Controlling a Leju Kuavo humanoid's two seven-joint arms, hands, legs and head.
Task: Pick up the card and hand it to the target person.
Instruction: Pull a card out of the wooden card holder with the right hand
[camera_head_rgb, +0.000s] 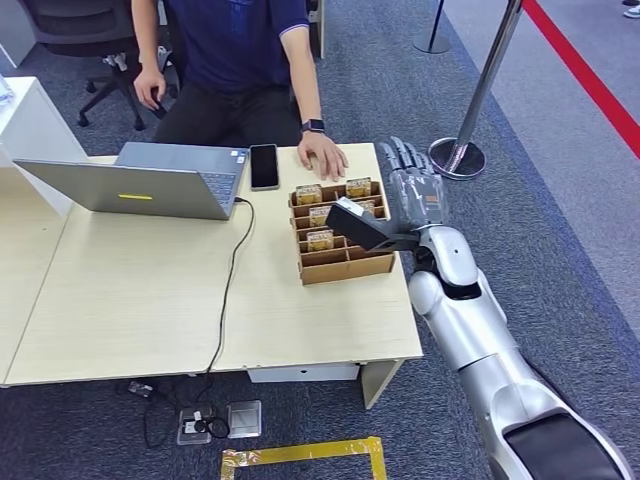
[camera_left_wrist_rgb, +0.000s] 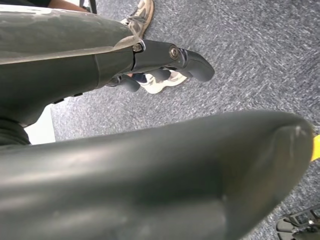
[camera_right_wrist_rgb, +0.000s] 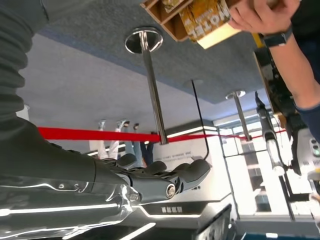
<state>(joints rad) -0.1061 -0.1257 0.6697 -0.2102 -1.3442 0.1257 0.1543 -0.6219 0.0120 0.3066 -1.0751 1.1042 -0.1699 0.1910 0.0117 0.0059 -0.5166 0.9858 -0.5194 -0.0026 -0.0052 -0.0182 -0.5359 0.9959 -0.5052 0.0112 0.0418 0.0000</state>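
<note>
Cards (camera_head_rgb: 320, 239) stand upright in the slots of a brown cardboard organiser (camera_head_rgb: 343, 262) near the bench's far right corner — several yellow-printed ones spread across its rows. The bench (camera_head_rgb: 151, 300) itself is a pale wooden top. Behind its far edge sits a person (camera_head_rgb: 234, 60) in a dark blue shirt, one hand (camera_head_rgb: 323, 155) with a wristwatch flat on the bench, just beside the organiser's far side. An open grey laptop (camera_head_rgb: 143, 182) sits toward the far left, its black cable (camera_head_rgb: 226, 290) running across the top and over the near edge to the floor. A black phone (camera_head_rgb: 264, 166) lies between the laptop and the organiser.

The robot's right hand (camera_head_rgb: 413, 185) hovers just off the bench's right edge, beside the organiser, fingers stretched out and apart, grasping nothing; the dark wrist camera reaches over the organiser's right part. The right wrist view shows those fingers (camera_right_wrist_rgb: 166, 177) extended with nothing in them. The left hand (camera_left_wrist_rgb: 166, 57) hangs above grey carpet, fingers loosely bent — nothing in them that I can see.

A chrome stanchion (camera_head_rgb: 472, 120) with a red belt stands on the carpet beyond the right hand.
</note>
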